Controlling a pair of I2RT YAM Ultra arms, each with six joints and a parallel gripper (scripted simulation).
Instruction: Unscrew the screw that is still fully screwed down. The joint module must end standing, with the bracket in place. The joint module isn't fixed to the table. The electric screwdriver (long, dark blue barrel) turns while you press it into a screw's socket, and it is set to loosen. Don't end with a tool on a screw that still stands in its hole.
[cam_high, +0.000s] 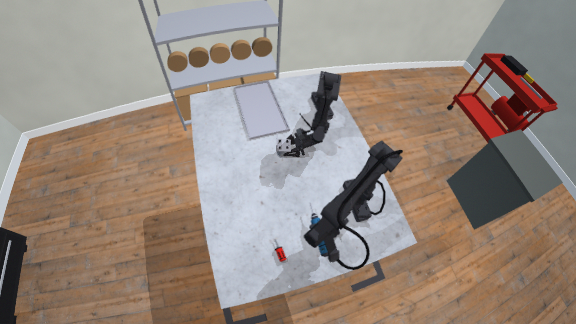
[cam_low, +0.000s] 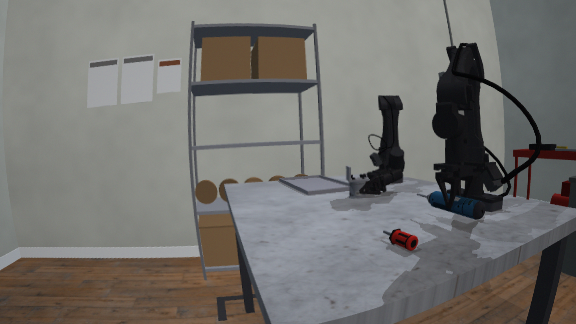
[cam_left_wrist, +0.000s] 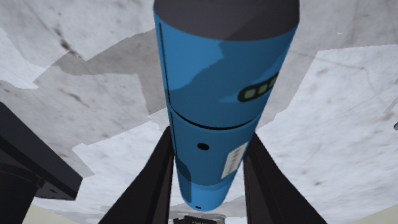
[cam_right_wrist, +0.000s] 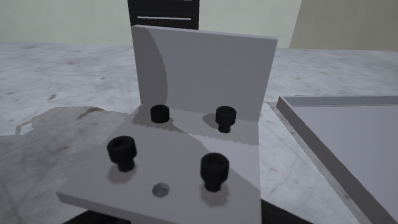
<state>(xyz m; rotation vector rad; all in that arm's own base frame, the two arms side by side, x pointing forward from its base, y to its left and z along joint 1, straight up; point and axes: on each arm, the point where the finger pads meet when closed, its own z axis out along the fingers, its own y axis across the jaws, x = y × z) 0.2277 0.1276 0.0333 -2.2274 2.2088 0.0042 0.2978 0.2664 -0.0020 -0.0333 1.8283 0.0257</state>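
A: State the location of the target screw.
B: The seated screw (cam_right_wrist: 160, 114) is in the bracket (cam_high: 286, 145) (cam_low: 349, 173) (cam_right_wrist: 206, 75), near its upright plate. Its head sits low; the other three stand raised (one hole holds no screw).
A: And the joint module (cam_high: 281, 151) (cam_low: 355, 190)?
B: Upright on the table (cam_high: 235, 200) (cam_low: 320, 240), between the fingers of the right gripper (cam_high: 290, 149) (cam_low: 361, 190) (cam_right_wrist: 185, 219), which clamps it below the bracket's flat plate.
A: Left gripper (cam_low: 452, 200) (cam_left_wrist: 210, 155)?
B: Closed around the electric screwdriver (cam_high: 323, 248) (cam_low: 467, 206) (cam_left_wrist: 215, 95), raised above the table. Tool and screw are well apart.
A: Surrounding items?
B: The red screwdriver (cam_high: 281, 254) (cam_low: 404, 240) lies near the electric one; the tray (cam_high: 262, 110) (cam_low: 315, 185) (cam_right_wrist: 355, 135) lies near the module (bracket side).
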